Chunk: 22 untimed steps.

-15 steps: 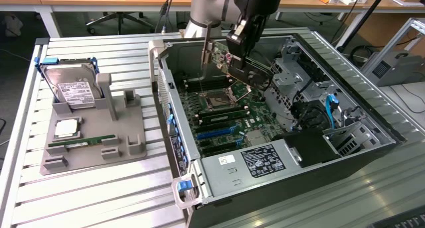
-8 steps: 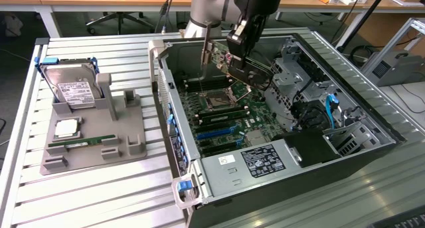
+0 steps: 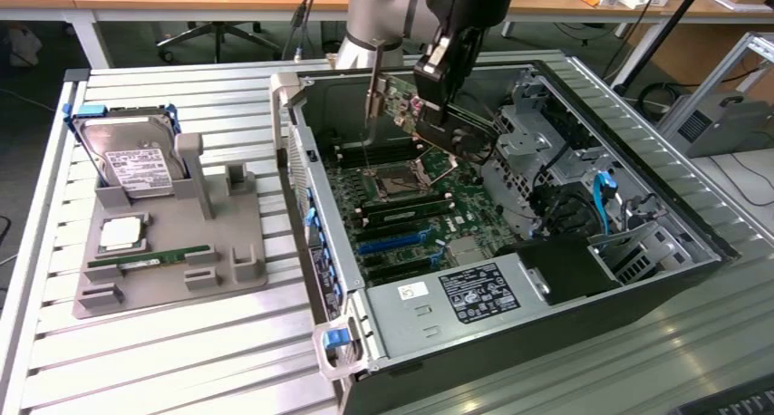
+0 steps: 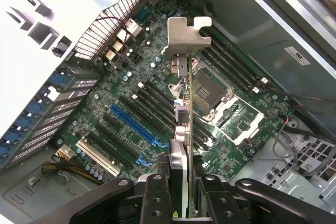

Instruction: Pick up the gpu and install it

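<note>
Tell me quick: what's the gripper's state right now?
Gripper: closed on the gpu, held edge-on above the motherboard inside the open computer case.

My arm [image 3: 370, 21] stands at the far side of the exterior view, its grey link upright, with the black wrist [image 3: 474, 0] just to that view's right of it. My gripper [image 3: 438, 105] hangs below the wrist, pointing straight down. My two black fingers [image 4: 157, 195] are partway closed, one pressed on each side of the gpu [image 4: 185, 103]. I hold it edge-on, its length running out sideways from my fingertips.
</note>
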Each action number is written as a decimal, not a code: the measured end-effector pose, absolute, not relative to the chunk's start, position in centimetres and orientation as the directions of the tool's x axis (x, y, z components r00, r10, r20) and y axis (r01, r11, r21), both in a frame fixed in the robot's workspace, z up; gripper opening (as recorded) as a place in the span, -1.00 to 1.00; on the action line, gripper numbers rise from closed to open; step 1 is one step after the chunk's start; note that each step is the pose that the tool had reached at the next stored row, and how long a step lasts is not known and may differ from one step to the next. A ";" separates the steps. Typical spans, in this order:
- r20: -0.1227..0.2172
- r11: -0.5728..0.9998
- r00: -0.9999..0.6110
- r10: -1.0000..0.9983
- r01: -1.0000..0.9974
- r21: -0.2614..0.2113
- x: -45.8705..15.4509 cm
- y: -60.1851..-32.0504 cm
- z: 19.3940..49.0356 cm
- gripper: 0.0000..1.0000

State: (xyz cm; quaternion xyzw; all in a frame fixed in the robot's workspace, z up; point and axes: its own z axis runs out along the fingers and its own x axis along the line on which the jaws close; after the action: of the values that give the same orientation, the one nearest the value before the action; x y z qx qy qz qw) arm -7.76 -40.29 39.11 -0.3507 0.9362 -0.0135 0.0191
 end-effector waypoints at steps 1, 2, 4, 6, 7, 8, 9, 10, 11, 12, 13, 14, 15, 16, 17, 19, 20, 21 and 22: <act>-0.026 0.752 -0.752 -0.659 -0.658 -0.039 -7.8 -40.3 39.1 -0.47; -0.026 0.751 -0.751 -0.660 -0.659 -0.039 -7.8 -40.3 39.1 -0.47; -0.026 0.749 -0.748 -0.663 -0.662 -0.039 -7.8 -40.3 39.1 -0.47; -0.026 0.746 -0.746 -0.665 -0.664 -0.039 -7.8 -40.3 39.1 -0.47; -0.026 0.745 -0.745 -0.667 -0.666 -0.039 -7.8 -40.3 39.1 -0.47; -0.026 0.744 -0.743 -0.668 -0.667 -0.039 -7.8 -40.3 39.1 -0.47; -0.026 0.742 -0.742 -0.670 -0.669 -0.039 -7.8 -40.3 39.1 -0.47; -0.026 0.741 -0.741 -0.671 -0.670 -0.039 -7.8 -40.3 39.1 -0.47; -0.026 0.739 -0.739 -0.673 -0.672 -0.039 -7.8 -40.3 39.1 -0.47; -0.026 0.738 -0.738 -0.674 -0.673 -0.039 -7.8 -40.3 39.1 -0.47; -0.026 0.737 -0.736 -0.676 -0.675 -0.039 -7.8 -40.3 39.1 -0.47; -0.026 0.735 -0.735 -0.678 -0.677 -0.039 -7.8 -40.3 39.1 -0.47; -0.026 0.734 -0.733 -0.679 -0.678 -0.039 -7.8 -40.3 39.1 -0.47; -0.026 0.732 -0.732 -0.681 -0.680 -0.039 -7.8 -40.3 39.1 -0.47; -0.026 0.731 -0.731 -0.682 -0.681 -0.039 -7.8 -40.3 39.1 -0.47; -0.026 0.729 -0.728 -0.685 -0.684 -0.039 -7.8 -40.3 39.1 -0.47; -0.026 0.727 -0.727 -0.686 -0.685 -0.039 -7.8 -40.3 39.1 -0.47; -0.026 0.724 -0.723 -0.690 -0.689 -0.039 -7.8 -40.3 39.1 -0.47; -0.026 0.721 -0.721 -0.692 -0.691 -0.039 -7.8 -40.3 39.1 -0.47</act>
State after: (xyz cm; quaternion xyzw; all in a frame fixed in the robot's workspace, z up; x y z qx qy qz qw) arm -7.76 -40.30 39.08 -0.3730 0.9276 -0.0135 0.0192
